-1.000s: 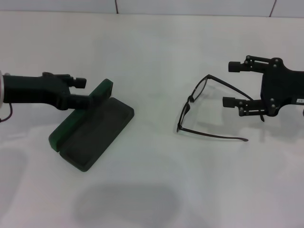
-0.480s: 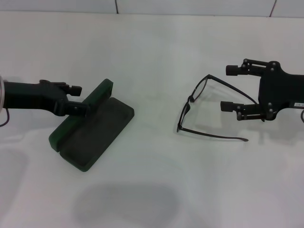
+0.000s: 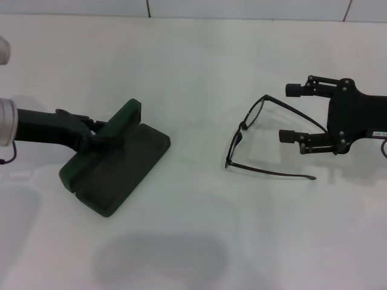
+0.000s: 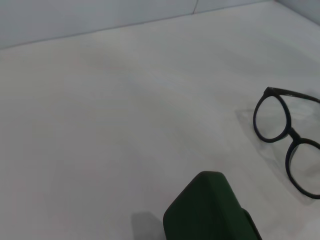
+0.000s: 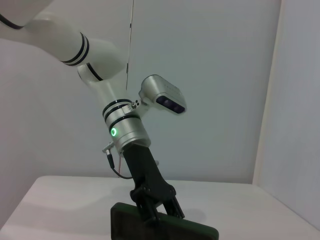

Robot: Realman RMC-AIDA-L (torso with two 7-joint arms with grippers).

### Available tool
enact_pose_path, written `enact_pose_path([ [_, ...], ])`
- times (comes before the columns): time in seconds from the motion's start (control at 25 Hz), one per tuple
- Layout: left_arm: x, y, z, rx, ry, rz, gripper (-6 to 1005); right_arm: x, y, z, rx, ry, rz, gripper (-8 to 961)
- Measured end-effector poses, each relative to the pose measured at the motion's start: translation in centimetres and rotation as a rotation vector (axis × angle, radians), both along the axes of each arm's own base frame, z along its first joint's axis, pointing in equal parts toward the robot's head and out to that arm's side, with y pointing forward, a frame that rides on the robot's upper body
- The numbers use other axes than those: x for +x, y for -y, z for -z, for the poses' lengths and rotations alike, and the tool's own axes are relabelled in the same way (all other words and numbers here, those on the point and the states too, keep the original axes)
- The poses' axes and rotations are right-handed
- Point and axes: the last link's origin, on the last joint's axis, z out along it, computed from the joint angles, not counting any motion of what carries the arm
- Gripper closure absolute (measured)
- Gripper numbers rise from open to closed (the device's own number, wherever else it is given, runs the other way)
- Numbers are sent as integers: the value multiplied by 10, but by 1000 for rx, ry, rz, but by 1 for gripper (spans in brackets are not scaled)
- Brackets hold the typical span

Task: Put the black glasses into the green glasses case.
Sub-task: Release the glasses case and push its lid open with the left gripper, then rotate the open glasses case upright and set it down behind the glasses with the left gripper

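The green glasses case [image 3: 124,166] lies open on the left of the table, its lid [image 3: 118,130] raised along the far side. My left gripper [image 3: 98,136] reaches in from the left and is closing on the lid's edge. The right wrist view shows its fingers [image 5: 150,207] straddling the lid [image 5: 165,229]. The black glasses [image 3: 242,136] rest unfolded right of centre, lenses toward the case. My right gripper [image 3: 293,113] is open at their right, and the far temple arm passes below its fingers. In the left wrist view, the lid [image 4: 210,212] and the lenses [image 4: 287,135] show.
The white table [image 3: 193,241] runs to a pale wall at the back. A wide stretch of table separates the case from the glasses. The left arm's silver wrist [image 3: 7,121] sits at the left edge.
The left gripper's fingers have begun to close on the case lid, and the lid has shifted slightly left. The right gripper has crept a little left above the glasses' temple arm.
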Motion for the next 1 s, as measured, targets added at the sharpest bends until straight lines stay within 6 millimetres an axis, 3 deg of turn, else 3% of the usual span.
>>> enact_pose_path([
  [0.44,4,-4,-2,-4,8,-19,476,1,1,0,10,3,-13,139],
  [0.68,5,-6,-3,10,6,21,714,3,4,0,5,3,-19,140],
  [0.88,13,-13,-5,41,2,112,794,4,14,4,-46,35,-68,140],
  [1.0,25,-23,-6,52,-31,233,789,5,23,9,-71,56,-114,139],
])
